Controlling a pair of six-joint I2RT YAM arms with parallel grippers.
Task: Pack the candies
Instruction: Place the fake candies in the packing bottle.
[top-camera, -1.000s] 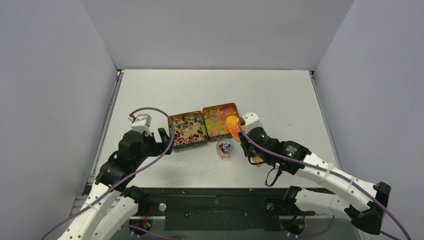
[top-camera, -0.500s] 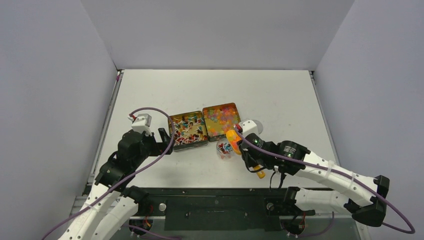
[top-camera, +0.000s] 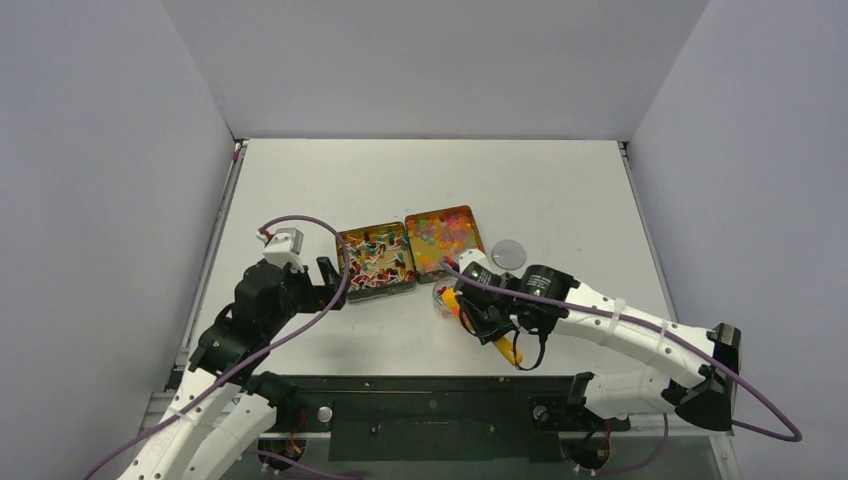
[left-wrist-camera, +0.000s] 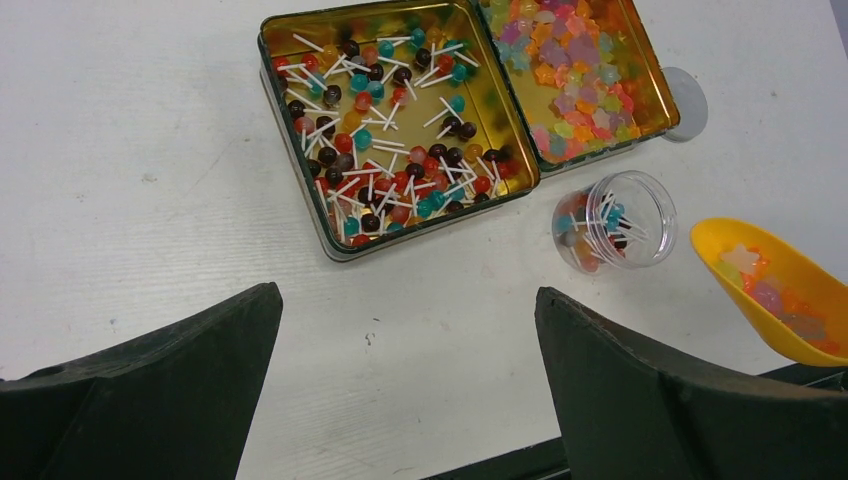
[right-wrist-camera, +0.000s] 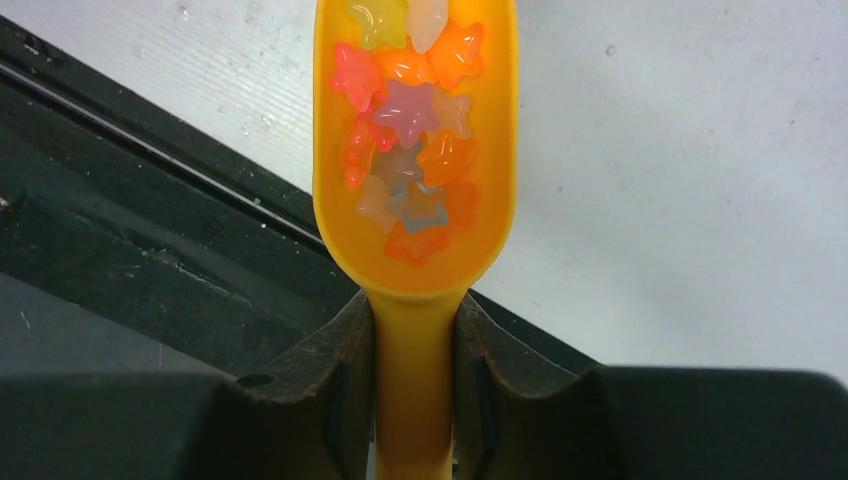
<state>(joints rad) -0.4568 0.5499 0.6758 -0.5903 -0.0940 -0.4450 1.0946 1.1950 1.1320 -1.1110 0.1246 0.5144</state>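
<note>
From above, two open tins sit side by side near the middle of the white table: the left tin and the right tin, both full of candies. A small clear jar stands just in front of the right tin, and a round clear lid lies flat to the right of the right tin. The left gripper hangs just beside the left tin's left edge with nothing in it. The right gripper pinches the handle of an orange scoop, whose bowl reaches to the jar; whether it touches the jar cannot be told here. In the left wrist view, the left gripper has its dark fingers spread wide over bare table, short of the left tin. That tin holds little lollipops in red, teal and dark brown with white sticks. The right tin holds star sweets in orange, pink, yellow and green. The jar stands upright with a few lollipops inside. The scoop is beside it on the right, with a gap between them, and carries star sweets. The lid lies just off the right tin's right side. In the right wrist view, the right gripper is pressed onto the scoop by its handle, a finger on each side. The bowl is heaped with star sweets and hangs over the white table top, with a dark frame to the left.
</note>
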